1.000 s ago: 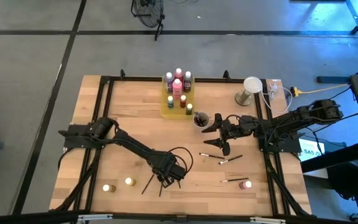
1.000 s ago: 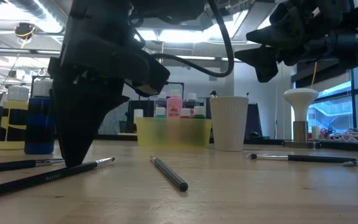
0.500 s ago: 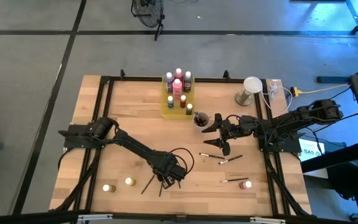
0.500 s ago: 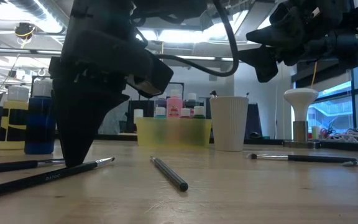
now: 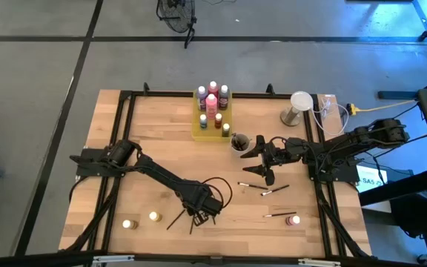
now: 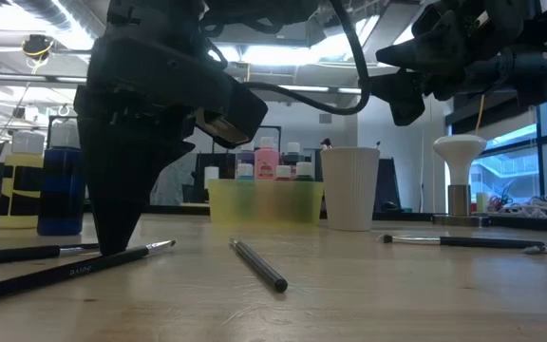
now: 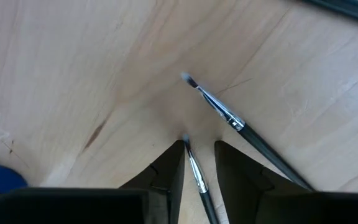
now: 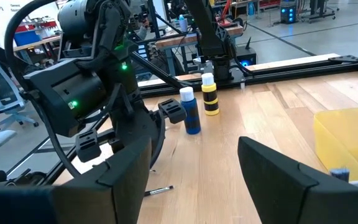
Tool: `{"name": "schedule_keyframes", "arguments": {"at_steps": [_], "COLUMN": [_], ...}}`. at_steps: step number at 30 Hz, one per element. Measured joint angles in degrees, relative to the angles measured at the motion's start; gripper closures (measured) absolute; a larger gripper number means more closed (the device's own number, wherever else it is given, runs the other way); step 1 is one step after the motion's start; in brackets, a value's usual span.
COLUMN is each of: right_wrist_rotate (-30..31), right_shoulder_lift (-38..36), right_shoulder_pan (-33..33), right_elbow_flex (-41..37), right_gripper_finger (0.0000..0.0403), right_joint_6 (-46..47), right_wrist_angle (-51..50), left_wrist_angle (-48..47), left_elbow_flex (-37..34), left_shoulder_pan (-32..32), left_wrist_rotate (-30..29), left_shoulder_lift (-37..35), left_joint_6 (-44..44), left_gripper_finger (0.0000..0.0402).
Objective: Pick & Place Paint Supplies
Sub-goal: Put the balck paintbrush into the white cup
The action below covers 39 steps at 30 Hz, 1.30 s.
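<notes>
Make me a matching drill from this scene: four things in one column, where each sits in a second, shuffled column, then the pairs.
Things:
1. left tool
2. right tool
3. yellow tray
4. blue bottle

Places:
A. holds upright paint bottles at the table's far middle
B. down at the wood, fingers either side of a thin brush
C. stands beside a yellow-and-black bottle
D. raised, open, near the white cup

Pairs: 1-B, 2-D, 3-A, 4-C

Black jointed arms, looped black cables, green indicator lights, tapered dark fingers (image 7: 166, 171)
</notes>
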Motion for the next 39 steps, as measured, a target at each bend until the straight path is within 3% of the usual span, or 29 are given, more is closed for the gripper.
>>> {"name": "schedule_keyframes", "arguments": {"at_steps": [14,31,35,39], "right_wrist_rotate": [0.0,0.2,0.2,0.2], "right_shoulder_lift": [0.0,0.0,0.0,0.0], "right_shoulder_pan": [0.0,0.0,0.0,0.0], "right_elbow_flex": [0.0,0.0,0.0,0.0], "right_gripper_finger": [0.016,0.016,0.016,0.016], "right_joint_6": [0.0,0.0,0.0,0.0], "right_wrist_angle": [0.0,0.0,0.0,0.0], "left_wrist_angle": [0.4,0.3,1.9,1.1], "left_elbow_flex": [0.0,1.3,2.4,3.0], "left_shoulder_pan": [0.6,0.5,0.8,0.8], "left_wrist_rotate": [-1.0,-3.9,-9.0,-9.7], "left_shoulder_lift": [0.0,0.2,0.4,0.4], "left_joint_6": [6.3,10.9,11.4,12.0], "left_gripper_finger": [0.0395,0.0399,0.04,0.04]}}
